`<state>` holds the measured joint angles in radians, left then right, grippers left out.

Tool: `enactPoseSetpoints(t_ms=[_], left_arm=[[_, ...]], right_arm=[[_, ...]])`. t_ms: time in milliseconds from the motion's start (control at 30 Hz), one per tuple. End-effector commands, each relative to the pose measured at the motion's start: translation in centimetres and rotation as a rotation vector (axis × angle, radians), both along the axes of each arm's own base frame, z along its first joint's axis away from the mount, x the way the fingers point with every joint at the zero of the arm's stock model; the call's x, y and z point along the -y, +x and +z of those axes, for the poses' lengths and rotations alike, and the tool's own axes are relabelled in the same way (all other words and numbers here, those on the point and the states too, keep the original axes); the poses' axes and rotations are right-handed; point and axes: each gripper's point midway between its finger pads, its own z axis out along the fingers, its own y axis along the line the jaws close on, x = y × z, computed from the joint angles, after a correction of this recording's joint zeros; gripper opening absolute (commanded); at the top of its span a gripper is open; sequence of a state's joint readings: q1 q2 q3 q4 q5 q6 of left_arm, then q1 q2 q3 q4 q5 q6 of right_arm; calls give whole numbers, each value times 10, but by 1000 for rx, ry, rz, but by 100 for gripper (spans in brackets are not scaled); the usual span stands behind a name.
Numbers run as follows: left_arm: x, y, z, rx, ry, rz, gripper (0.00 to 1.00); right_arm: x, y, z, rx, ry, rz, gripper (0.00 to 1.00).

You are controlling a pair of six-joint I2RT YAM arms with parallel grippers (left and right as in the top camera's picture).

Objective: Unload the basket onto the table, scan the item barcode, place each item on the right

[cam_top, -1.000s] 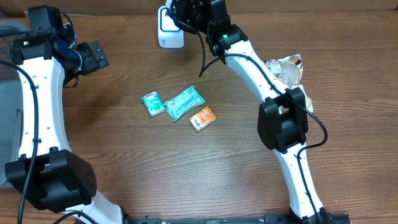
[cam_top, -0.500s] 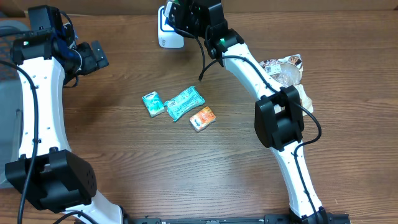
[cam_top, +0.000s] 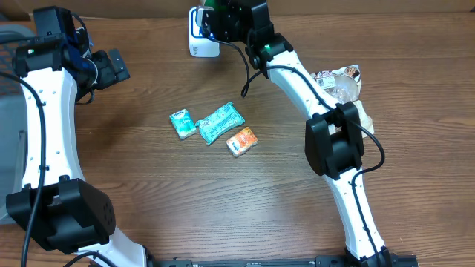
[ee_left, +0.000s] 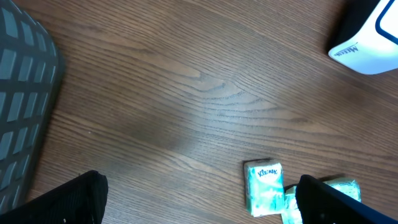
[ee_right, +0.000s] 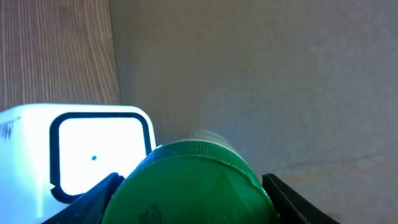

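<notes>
Holding the green item (ee_right: 193, 180) clamped between its fingers, the right gripper (cam_top: 225, 21) has shifted slightly toward the scanner (cam_top: 202, 35) at the far edge of the worktop (cam_top: 148, 193). The item now sits just beside the lit scanner window, so presentation is judged under way. The barcode is not visible; its alignment cannot be confirmed. The left gripper (cam_top: 119, 68), fingers wide apart and empty, remains near the far left corner. The packets (cam_top: 220, 122) at mid-worktop are unmoved.
</notes>
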<state>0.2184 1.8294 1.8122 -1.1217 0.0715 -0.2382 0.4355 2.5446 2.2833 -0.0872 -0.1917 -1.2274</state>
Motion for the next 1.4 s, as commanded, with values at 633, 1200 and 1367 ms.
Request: enactPoseSetpoints(t_ms=[633,1200,1367], left_arm=[[-1,-1,2,6,-11,21,100],[-1,-1,2,6,-11,21,100],[-1,-1,2,6,-11,20,99]], right_arm=[[22,-41,129,-198,367,40,28],[145,-159,7,-1160,274,-487,29],[181,-171,-43,-1252,208,-619,28]])
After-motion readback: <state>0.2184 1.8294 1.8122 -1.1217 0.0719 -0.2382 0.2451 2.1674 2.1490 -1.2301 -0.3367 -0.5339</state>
